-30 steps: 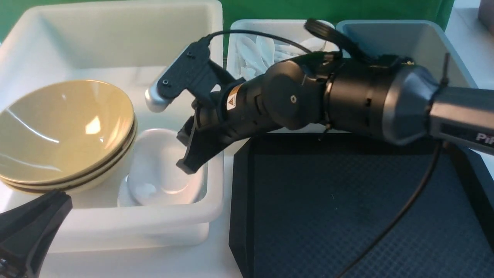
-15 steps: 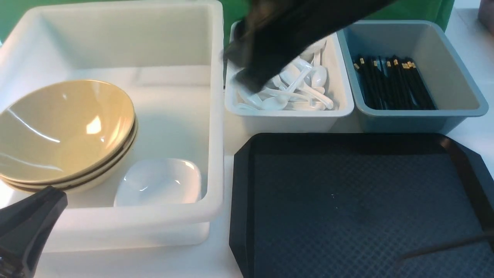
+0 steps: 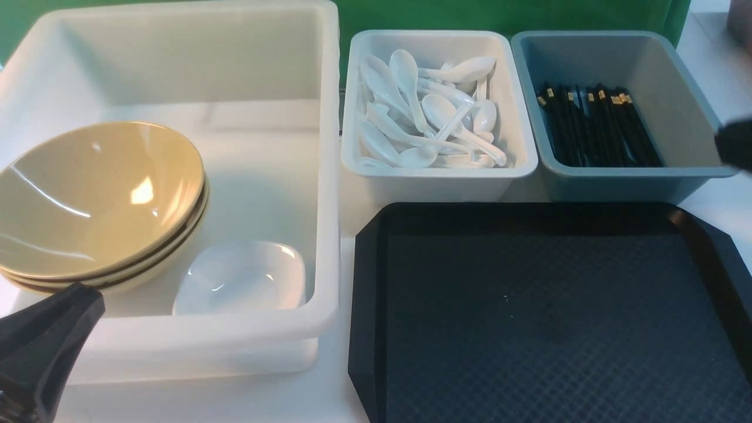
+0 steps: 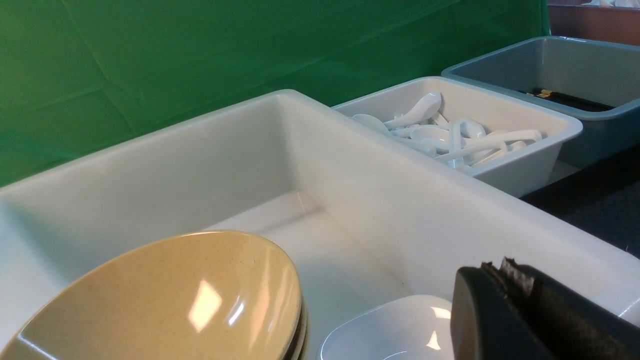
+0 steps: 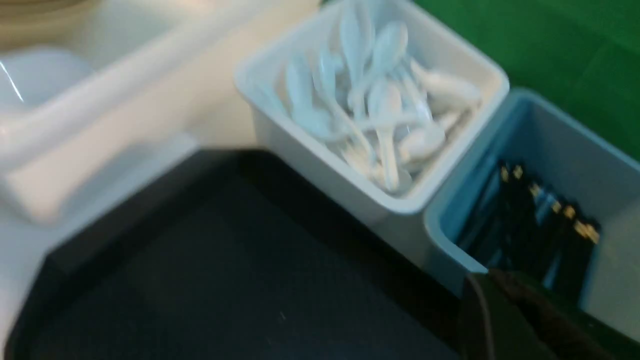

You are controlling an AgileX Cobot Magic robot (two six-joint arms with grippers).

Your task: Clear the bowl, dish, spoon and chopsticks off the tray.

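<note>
Your left wrist view alone shows the left gripper (image 4: 505, 272) pressed together, empty, beside the dish (image 4: 390, 327); right gripper (image 5: 505, 295) closed too

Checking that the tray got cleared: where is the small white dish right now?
In the front view the dish sits in the large white tub on the robot's left, at its near right corner, beside the stacked tan bowls and off the tray.

Staged lab tabletop; green backdrop cloth (image 3: 505, 14); sorting tubs (image 3: 437, 176) beside tray (image 3: 367, 276)
</note>
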